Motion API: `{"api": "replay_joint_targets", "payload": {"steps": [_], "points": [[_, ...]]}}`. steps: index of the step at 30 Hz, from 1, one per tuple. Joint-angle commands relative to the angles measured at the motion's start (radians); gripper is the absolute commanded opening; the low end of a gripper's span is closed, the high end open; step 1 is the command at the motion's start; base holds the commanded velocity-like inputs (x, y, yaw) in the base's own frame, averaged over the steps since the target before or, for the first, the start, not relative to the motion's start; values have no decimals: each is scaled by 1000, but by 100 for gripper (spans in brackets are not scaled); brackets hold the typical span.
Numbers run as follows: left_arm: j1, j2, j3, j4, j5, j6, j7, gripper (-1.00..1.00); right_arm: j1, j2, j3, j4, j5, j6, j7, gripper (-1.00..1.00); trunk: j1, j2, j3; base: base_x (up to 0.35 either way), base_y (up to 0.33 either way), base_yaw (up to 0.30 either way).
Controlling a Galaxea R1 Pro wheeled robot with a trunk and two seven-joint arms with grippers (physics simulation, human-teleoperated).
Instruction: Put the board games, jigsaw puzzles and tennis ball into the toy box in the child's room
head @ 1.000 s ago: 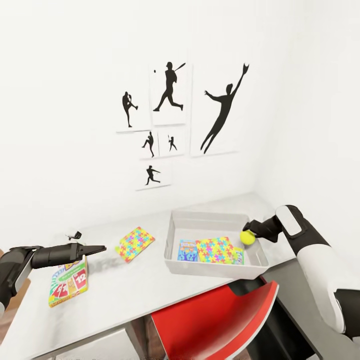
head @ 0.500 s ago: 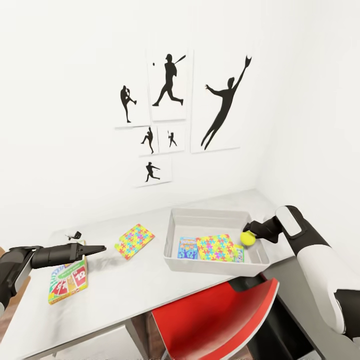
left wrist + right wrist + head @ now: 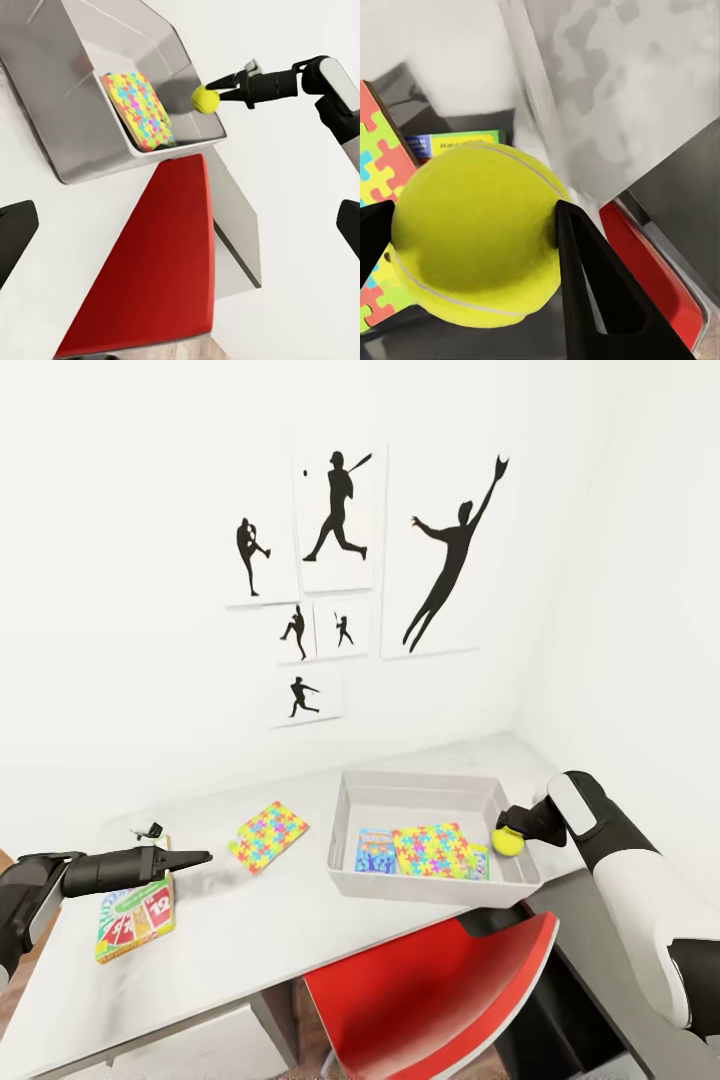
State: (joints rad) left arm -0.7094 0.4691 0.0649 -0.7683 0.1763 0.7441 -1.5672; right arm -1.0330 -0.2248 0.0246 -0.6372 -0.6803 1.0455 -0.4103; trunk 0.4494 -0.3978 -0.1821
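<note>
A yellow-green ball [image 3: 507,842], multicoloured jigsaw-patterned puzzle [image 3: 268,836], grey box [image 3: 420,795], red chair [image 3: 430,995] and pale grey desk [image 3: 250,930] under black wall silhouettes [image 3: 340,510].

tennis ball [image 3: 476,236] clamped between dark fingers [image 3: 585,277] | jigsaw puzzle [image 3: 382,161] beside it | toy box [image 3: 540,97] wall behind

Grey toy box [image 3: 345,830] holding a board game [image 3: 375,851] and puzzle [image 3: 433,852]; yellow ball [image 3: 508,842] over its right wall; second puzzle [image 3: 268,836] and game [image 3: 136,922] lying left of it.

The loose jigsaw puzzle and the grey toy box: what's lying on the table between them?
Nothing: in the head view, only bare table separates the jigsaw puzzle from the toy box.
</note>
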Motion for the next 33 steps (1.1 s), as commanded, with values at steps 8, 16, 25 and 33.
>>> {"api": "replay_joint_targets", "payload": {"steps": [8, 16, 25, 33], "points": [[-1, 0, 0, 0, 0, 11, -4, 100, -1, -1, 3, -1, -10, 2, -13, -100, 1, -2, -8, 0, 0, 0], [-1, 0, 0, 0, 0, 11, -4, 100, -1, -1, 3, -1, -11, 2, -13, -100, 1, -2, -9, 0, 0, 0], [-1, 0, 0, 0, 0, 11, -4, 100, -1, -1, 1, -2, -12, 2, -12, 100, 1, -2, -9, 0, 0, 0], [-1, 0, 0, 0, 0, 11, -4, 100, -1, -1, 1, -2, -12, 2, -12, 100, 1, -2, -9, 0, 0, 0]]}}
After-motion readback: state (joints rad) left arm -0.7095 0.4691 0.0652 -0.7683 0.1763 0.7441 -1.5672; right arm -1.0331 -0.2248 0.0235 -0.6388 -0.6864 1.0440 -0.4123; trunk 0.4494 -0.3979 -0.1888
